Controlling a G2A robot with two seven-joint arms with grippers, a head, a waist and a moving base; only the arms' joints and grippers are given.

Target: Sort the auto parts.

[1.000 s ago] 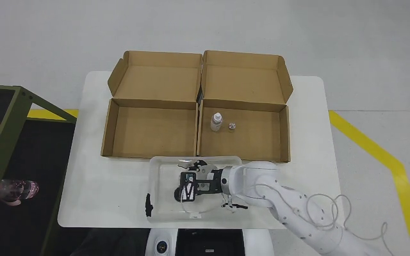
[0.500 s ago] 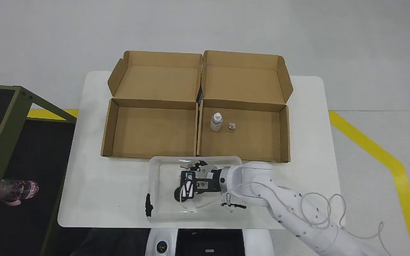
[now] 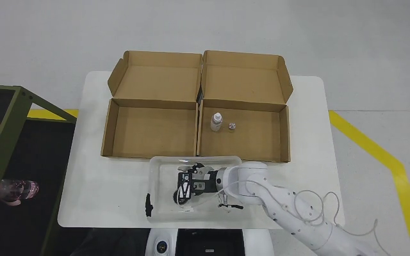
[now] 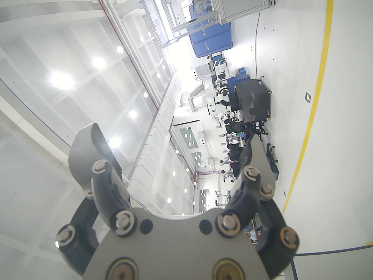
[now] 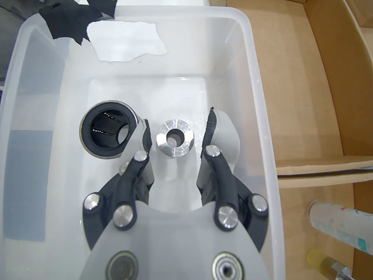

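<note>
My right gripper (image 5: 178,127) hangs open inside the clear plastic bin (image 5: 256,88). Its two fingers stand on either side of a short silver metal cylinder with a centre hole (image 5: 174,141), with small gaps left between pads and part. Right beside one finger lies a black ring-shaped bearing (image 5: 107,129), on the bin floor. In the top view the right gripper (image 3: 183,188) is over the left half of the bin (image 3: 154,168). My left gripper (image 4: 174,147) points up at the ceiling, open, with nothing between its fingers.
Two open cardboard boxes sit behind the bin: the left box (image 3: 154,131) is bare, the right box (image 3: 256,134) holds a small white bottle (image 3: 218,121) and a small metal part (image 3: 232,126). Black tape (image 5: 72,18) and a white label (image 5: 125,42) are on the bin wall.
The right gripper has edged a little farther left inside the bin and the arm behind it has shifted. Its fingers stay open.
</note>
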